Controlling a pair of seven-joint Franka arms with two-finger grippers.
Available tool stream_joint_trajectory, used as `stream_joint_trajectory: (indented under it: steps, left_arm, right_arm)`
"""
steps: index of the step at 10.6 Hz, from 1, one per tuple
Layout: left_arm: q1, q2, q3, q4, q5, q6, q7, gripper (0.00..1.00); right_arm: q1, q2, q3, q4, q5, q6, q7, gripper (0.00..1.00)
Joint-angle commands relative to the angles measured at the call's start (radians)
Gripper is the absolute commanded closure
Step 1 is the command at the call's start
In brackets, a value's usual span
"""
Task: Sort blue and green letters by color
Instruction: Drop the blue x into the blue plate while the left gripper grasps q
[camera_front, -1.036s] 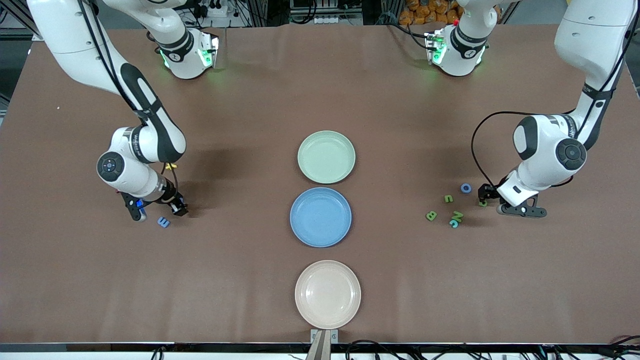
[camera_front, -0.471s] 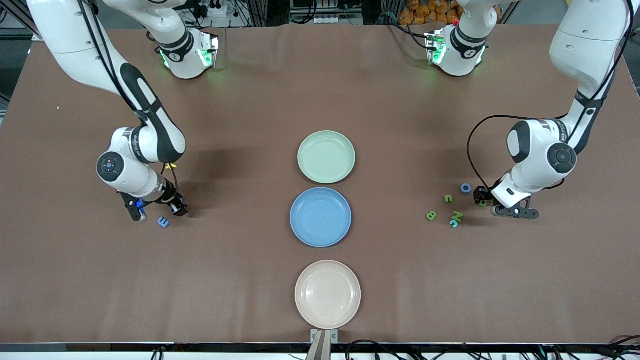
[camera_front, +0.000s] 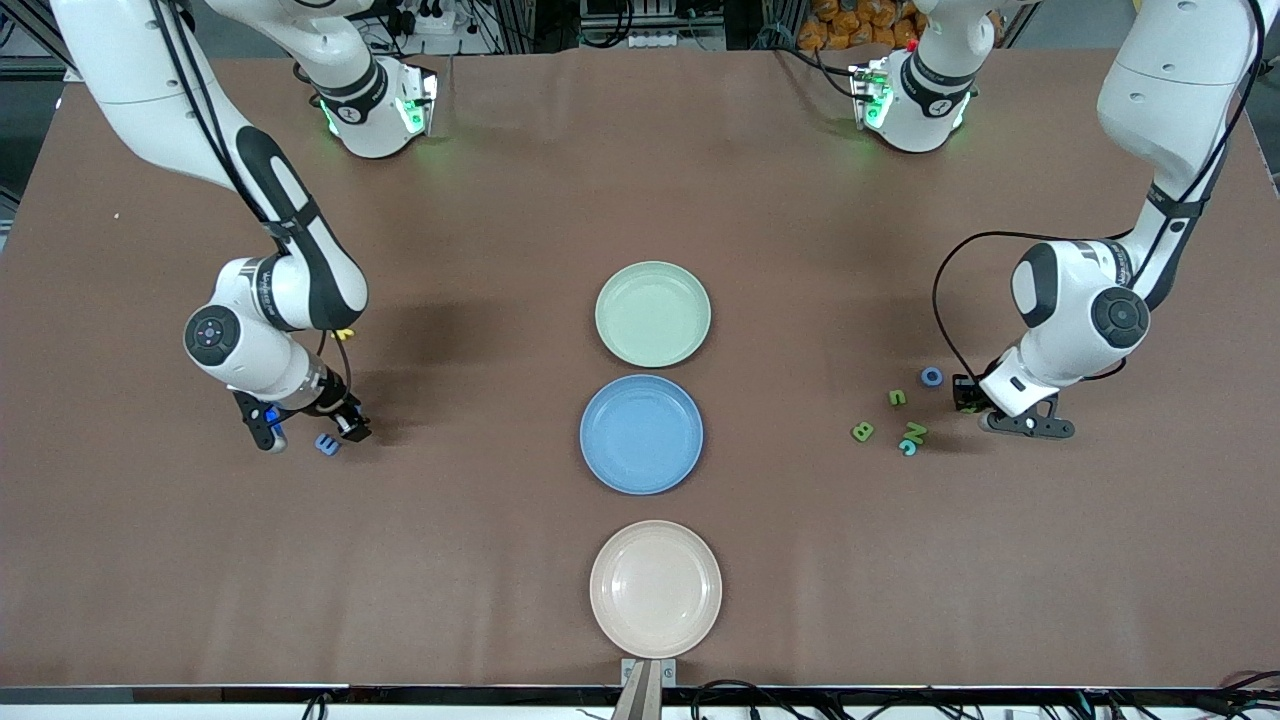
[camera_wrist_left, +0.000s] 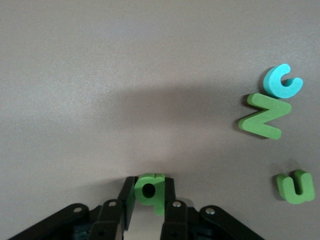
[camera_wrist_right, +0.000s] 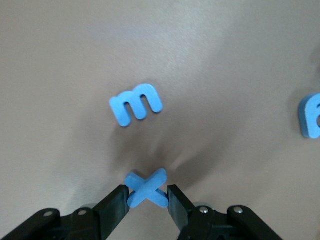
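— What can't you make out from the front camera?
— The green letter (camera_wrist_left: 150, 192) in your left gripper (camera_wrist_left: 148, 202) is hidden there under the wrist.
— Anything cropped?
— At three o'clock in the right wrist view, a blue letter (camera_wrist_right: 311, 116) is cut by the edge; its shape is unclear.

The matte brown table (camera_front: 500, 200) is evenly lit from overhead; soft shadows are cast beneath both arms, without glare.

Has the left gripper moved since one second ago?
Yes. The left gripper, shut on a green letter, has moved down toward the table.
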Motion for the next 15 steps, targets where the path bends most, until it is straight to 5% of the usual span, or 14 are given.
stream_joint_trajectory:
  steps: [1,5,8,15]
  left_arm:
    - [-0.007,0.005,-0.002,0.002,0.016,0.013,0.009,1.0]
    - [-0.008,-0.034,-0.005,0.008,0.016,0.004,0.006,1.0]
    - [-0.008,-0.074,-0.028,0.022,0.016,-0.065,0.002,1.0]
    - [-0.008,-0.107,-0.154,0.122,0.014,-0.264,-0.136,1.0]
  right_arm:
    - [0.006,-0.01,0.019,0.075,-0.003,-0.086,-0.034,1.0]
    - [0.04,-0.01,0.111,0.213,-0.003,-0.172,-0.049,1.0]
    - [0.124,-0.001,0.121,0.268,-0.001,-0.177,-0.045,1.0]
    - [0.363,0.226,0.12,0.593,-0.003,-0.16,0.01,1.0]
